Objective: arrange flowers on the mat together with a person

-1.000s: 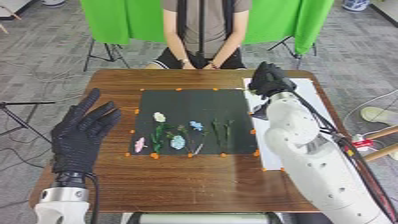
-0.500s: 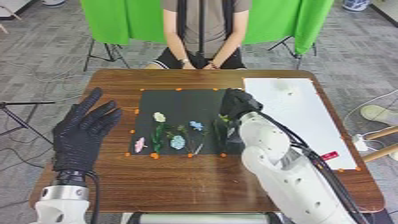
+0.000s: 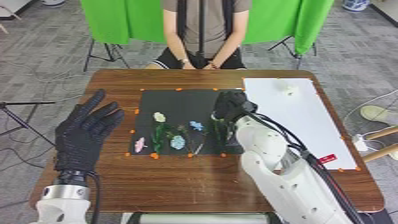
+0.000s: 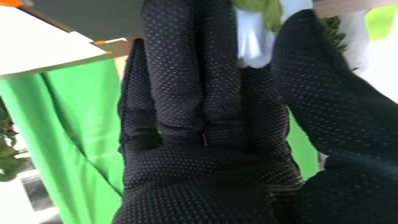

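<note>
White flower [image 4: 251, 42], one: between thumb and fingers of the right hand [image 3: 233, 104], seemingly pinched, though the hand hides much of the grip; location, over the right part of the dark mat [image 3: 178, 100]. Left hand [image 3: 84, 127], one: fingers extended, holding nothing, beside the mat. Handling: lower gently, clear of the blue flower [image 3: 196, 125]; release once supported; withdraw straight up, lest petals or leaves snag.

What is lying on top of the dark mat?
A cream flower, a pink flower, two blue flowers and green stems. Anything directly behind the right hand is covered and cannot be seen.
</note>
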Action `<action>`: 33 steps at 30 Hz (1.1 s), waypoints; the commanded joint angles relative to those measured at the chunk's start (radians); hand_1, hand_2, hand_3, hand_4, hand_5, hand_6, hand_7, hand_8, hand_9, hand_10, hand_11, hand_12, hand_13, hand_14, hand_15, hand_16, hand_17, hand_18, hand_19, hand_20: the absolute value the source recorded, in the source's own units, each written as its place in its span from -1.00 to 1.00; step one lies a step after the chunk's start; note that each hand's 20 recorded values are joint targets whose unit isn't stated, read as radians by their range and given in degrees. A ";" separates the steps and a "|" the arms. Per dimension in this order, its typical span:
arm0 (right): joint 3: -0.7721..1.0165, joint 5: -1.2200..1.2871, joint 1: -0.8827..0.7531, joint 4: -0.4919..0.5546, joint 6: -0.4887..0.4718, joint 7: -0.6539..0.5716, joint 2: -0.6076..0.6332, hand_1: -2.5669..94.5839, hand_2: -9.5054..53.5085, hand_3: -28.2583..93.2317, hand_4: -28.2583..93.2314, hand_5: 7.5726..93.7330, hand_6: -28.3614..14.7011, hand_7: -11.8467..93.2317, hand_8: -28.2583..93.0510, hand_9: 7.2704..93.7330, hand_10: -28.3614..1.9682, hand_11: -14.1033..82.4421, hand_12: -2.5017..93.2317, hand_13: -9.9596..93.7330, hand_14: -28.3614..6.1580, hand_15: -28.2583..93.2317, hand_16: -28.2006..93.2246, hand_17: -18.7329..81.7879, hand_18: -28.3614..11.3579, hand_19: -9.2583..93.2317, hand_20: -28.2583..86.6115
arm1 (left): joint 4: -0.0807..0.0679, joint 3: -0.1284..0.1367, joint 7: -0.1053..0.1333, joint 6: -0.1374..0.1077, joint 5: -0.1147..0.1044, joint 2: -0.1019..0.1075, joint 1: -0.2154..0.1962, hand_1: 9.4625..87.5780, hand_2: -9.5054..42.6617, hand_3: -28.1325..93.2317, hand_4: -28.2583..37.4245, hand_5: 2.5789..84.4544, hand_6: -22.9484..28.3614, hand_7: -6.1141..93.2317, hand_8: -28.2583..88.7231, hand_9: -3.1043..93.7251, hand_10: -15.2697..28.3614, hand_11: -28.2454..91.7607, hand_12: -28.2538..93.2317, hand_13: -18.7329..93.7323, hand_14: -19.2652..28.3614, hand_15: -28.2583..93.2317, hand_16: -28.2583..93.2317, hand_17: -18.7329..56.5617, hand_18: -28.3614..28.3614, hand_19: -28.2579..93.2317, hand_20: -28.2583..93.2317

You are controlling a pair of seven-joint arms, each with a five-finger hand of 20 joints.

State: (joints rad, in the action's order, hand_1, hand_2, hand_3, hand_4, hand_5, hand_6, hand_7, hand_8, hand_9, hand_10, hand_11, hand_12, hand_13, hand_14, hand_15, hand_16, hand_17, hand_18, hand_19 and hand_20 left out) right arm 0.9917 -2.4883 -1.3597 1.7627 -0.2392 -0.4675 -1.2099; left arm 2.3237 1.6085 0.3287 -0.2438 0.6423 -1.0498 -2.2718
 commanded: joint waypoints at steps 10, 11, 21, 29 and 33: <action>0.050 0.002 -0.033 0.050 -0.051 -0.009 -0.011 -0.18 -1.00 0.79 -1.00 0.39 0.49 -0.53 -0.75 0.56 0.02 -0.16 -0.64 0.45 0.03 0.47 -0.39 -0.31 -0.34 0.49 -0.32 | 0.005 0.002 -0.006 -0.003 0.005 -0.011 -0.024 -0.66 -0.18 0.71 -1.00 -0.18 0.28 -0.65 -0.68 -0.17 0.74 -0.05 -0.37 -0.17 1.00 0.36 -0.73 -0.63 0.92 0.65 -0.75; 0.065 0.019 -0.039 0.065 -0.054 -0.010 -0.016 -0.19 -1.00 0.78 -1.00 0.38 0.49 -0.53 -0.75 0.55 0.02 -0.16 -0.64 0.45 0.02 0.47 -0.39 -0.32 -0.34 0.49 -0.32 | 0.006 0.002 -0.003 -0.006 0.004 -0.009 -0.027 -0.66 -0.18 0.71 -1.00 -0.18 0.28 -0.65 -0.68 -0.17 0.75 -0.05 -0.37 -0.17 1.00 0.36 -0.73 -0.63 0.92 0.65 -0.75; 0.405 0.764 -0.251 0.292 -0.048 -0.063 -0.090 -0.39 -0.77 0.78 -1.00 0.20 0.34 -0.54 -0.75 0.37 -0.21 -0.26 -0.68 0.32 -0.23 0.42 -0.43 -0.39 -0.41 0.46 -0.30 | 0.017 0.014 0.012 -0.026 0.003 0.000 -0.058 -0.66 -0.18 0.71 -1.00 -0.18 0.28 -0.65 -0.68 -0.17 0.75 -0.05 -0.37 -0.17 1.00 0.36 -0.73 -0.63 0.92 0.65 -0.75; 0.677 1.478 -0.471 0.351 0.007 -0.040 -0.177 -0.51 -0.55 0.82 -1.00 -0.08 0.27 -0.56 -0.74 0.07 -0.47 -0.34 -0.70 0.11 -0.52 0.37 -0.46 -0.48 -0.53 0.37 -0.29 | 0.019 0.025 0.026 -0.024 0.002 0.007 -0.069 -0.66 -0.19 0.71 -1.00 -0.18 0.27 -0.66 -0.68 -0.17 0.74 -0.05 -0.37 -0.18 1.00 0.35 -0.73 -0.63 0.92 0.65 -0.75; 0.717 1.634 -0.561 0.361 0.048 0.042 -0.186 -0.53 -0.54 0.83 -1.00 -0.10 0.30 -0.56 -0.74 0.05 -0.43 -0.36 -0.71 0.07 -0.54 0.31 -0.47 -0.50 -0.53 0.30 -0.29 | 0.009 0.029 0.036 -0.015 0.002 0.004 -0.069 -0.67 -0.19 0.71 -1.00 -0.19 0.26 -0.66 -0.68 -0.18 0.74 -0.06 -0.37 -0.18 1.00 0.35 -0.73 -0.63 0.92 0.65 -0.75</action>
State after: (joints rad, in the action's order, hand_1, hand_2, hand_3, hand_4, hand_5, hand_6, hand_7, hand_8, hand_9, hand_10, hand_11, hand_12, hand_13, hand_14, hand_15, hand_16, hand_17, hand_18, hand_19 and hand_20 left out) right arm 1.6562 -1.6136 -1.7217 2.1078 -0.2712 -0.5378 -1.3943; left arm 2.3407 1.6301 0.3514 -0.2595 0.6433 -1.0452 -2.3237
